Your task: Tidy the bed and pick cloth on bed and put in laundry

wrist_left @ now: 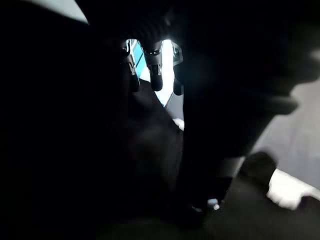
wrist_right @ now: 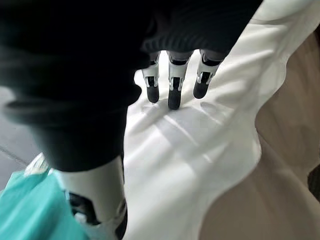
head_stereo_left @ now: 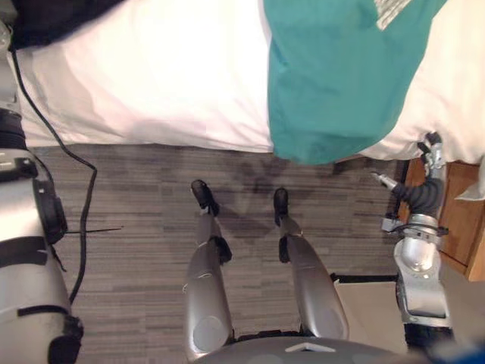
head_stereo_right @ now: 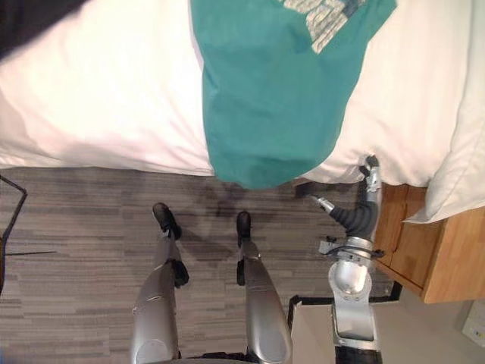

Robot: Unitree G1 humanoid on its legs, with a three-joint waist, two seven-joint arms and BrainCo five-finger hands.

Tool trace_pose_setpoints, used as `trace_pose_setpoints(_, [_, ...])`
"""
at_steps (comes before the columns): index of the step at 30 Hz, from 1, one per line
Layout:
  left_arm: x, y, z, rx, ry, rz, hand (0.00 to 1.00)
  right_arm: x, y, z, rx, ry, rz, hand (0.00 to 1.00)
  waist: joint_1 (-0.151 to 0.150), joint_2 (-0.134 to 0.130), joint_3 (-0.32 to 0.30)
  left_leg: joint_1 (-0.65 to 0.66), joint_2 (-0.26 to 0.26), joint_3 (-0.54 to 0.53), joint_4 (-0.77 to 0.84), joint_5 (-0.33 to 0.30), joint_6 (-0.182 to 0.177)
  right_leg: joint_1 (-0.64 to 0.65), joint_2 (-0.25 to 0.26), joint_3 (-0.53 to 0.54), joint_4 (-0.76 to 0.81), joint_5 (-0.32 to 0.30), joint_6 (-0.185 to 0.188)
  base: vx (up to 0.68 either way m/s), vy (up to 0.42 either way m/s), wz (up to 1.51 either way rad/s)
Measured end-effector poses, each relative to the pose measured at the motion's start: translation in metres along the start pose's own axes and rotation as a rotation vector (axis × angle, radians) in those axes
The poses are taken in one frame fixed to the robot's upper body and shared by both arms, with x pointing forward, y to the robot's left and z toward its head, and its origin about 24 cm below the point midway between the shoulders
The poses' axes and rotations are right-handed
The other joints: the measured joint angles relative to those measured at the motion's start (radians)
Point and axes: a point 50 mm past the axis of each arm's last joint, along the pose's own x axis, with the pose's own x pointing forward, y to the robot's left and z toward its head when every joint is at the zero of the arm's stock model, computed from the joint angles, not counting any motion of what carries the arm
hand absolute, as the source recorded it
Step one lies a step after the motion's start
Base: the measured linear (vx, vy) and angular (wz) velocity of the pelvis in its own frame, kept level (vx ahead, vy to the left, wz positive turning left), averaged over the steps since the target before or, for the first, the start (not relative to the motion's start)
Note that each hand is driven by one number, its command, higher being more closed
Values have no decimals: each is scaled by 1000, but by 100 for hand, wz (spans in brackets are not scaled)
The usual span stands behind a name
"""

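Observation:
A teal shirt (head_stereo_left: 333, 76) lies across the white bed (head_stereo_left: 159, 76) and hangs over its near edge. A black cloth (head_stereo_left: 53, 19) lies at the bed's far left corner. My right hand (head_stereo_right: 370, 171) is at the bed's edge just right of the teal shirt (head_stereo_right: 280, 91). It is open, its straight fingers (wrist_right: 170, 85) resting on the white sheet (wrist_right: 190, 150), with a corner of the teal shirt (wrist_right: 25, 210) beside the thumb. My left hand (wrist_left: 155, 75) is over dark cloth (wrist_left: 150, 150), which takes up most of the left wrist view.
A wooden nightstand (head_stereo_right: 424, 250) stands right of the bed, close to my right arm. A white pillow (head_stereo_right: 462, 152) hangs over it. Grey striped carpet (head_stereo_left: 136, 197) runs along the front of the bed.

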Motion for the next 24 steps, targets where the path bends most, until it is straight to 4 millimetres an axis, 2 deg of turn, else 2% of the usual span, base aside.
trace_pose_setpoints(1, [1,6,-5,23,10,13,100,6,-2,7,19,-32,-18,0,1,0,17,-1,2,5,0,1,-1,-4,2,1,0,0,0,18,-32,-9])
trace_pose_setpoints(5, [-3,17,-24,158,17,-18,100,22,-16,21,74,-98,-82,0,1,6,21,-22,7,28,0,1,-2,-36,6,5,0,0,0,4,-23,-11])
trace_pose_setpoints(7, [-4,22,-22,184,-4,-13,100,25,-20,26,95,-117,-103,0,-1,6,21,-30,7,29,0,1,-2,-45,6,7,0,0,0,-2,-6,-3])
trace_pose_setpoints(13, [-25,8,-28,273,-92,-143,100,31,-30,37,195,-163,-108,0,1,15,24,-11,-1,31,0,1,-2,-26,-1,14,-3,4,2,0,1,-1])
trace_pose_setpoints(18, [-68,-28,-55,332,-128,-415,100,33,-32,63,227,-310,-22,0,5,40,16,75,-2,32,0,-3,-6,58,-4,8,-6,4,3,2,0,-1])
trace_pose_setpoints(21, [-92,-44,-61,340,-167,-560,100,36,-21,77,223,-381,79,0,13,61,5,96,-5,29,0,-4,-7,79,-6,4,-8,3,3,-6,-2,-2])
trace_pose_setpoints(23, [-115,-55,-64,301,-203,-683,100,36,-10,82,222,-406,146,0,31,74,-2,122,-8,32,0,-4,-6,104,-9,2,-10,3,3,-9,-5,-4])
trace_pose_setpoints(24, [-143,-66,-68,226,-216,-816,100,34,-2,86,201,-424,209,0,33,94,-12,139,-13,27,0,-4,-6,123,-14,-5,-10,1,1,-10,16,8])
